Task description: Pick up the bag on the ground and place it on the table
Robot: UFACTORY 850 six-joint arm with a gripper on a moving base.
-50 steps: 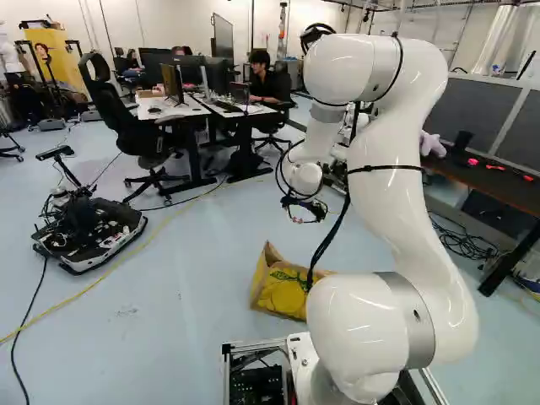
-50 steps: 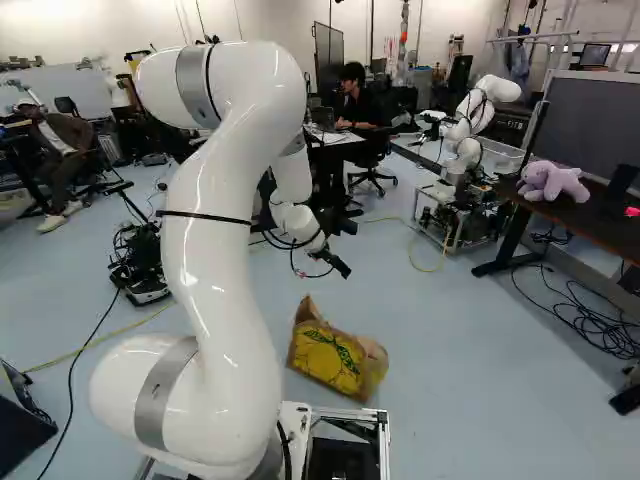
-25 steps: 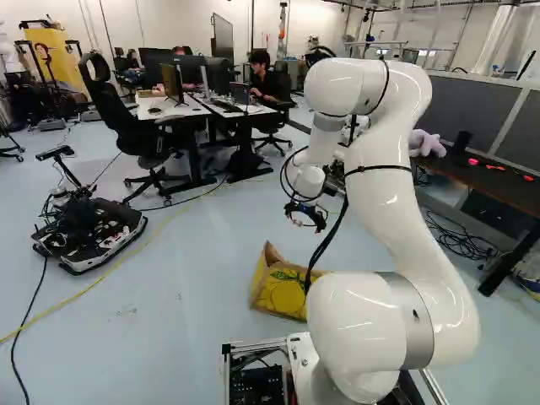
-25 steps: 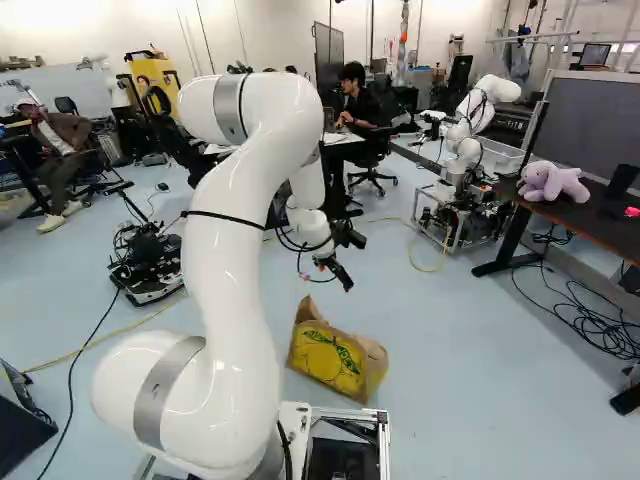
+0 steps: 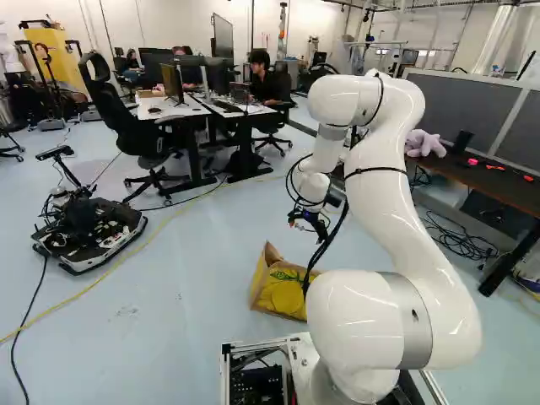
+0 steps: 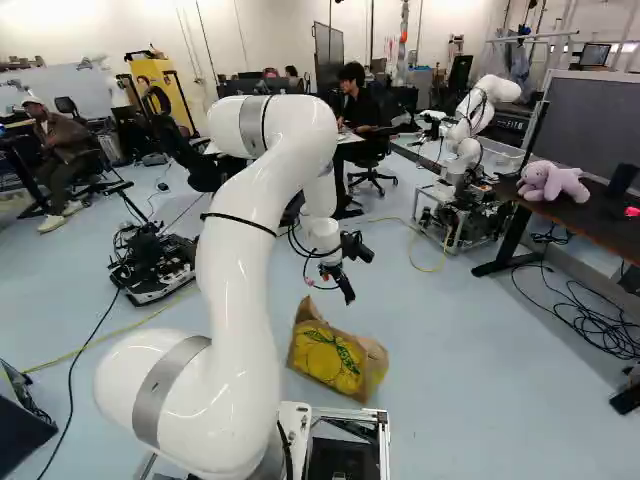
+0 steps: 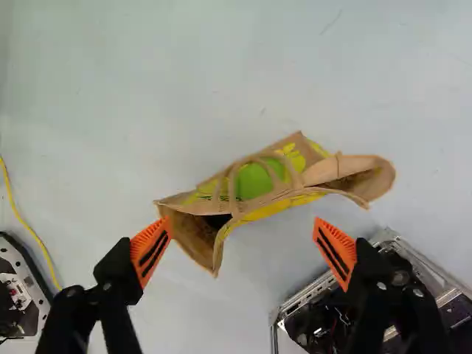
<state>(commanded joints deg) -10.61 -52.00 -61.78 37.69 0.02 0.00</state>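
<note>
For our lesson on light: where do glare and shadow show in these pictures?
Left base view: bright highlights on the glossy white arm; right base view: similar highlights on the same arm; wrist view: dark shadow inside the bag.

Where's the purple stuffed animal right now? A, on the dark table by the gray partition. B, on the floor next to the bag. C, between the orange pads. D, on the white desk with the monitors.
A: the purple stuffed animal sits on the dark table, in front of the gray partition.
</note>
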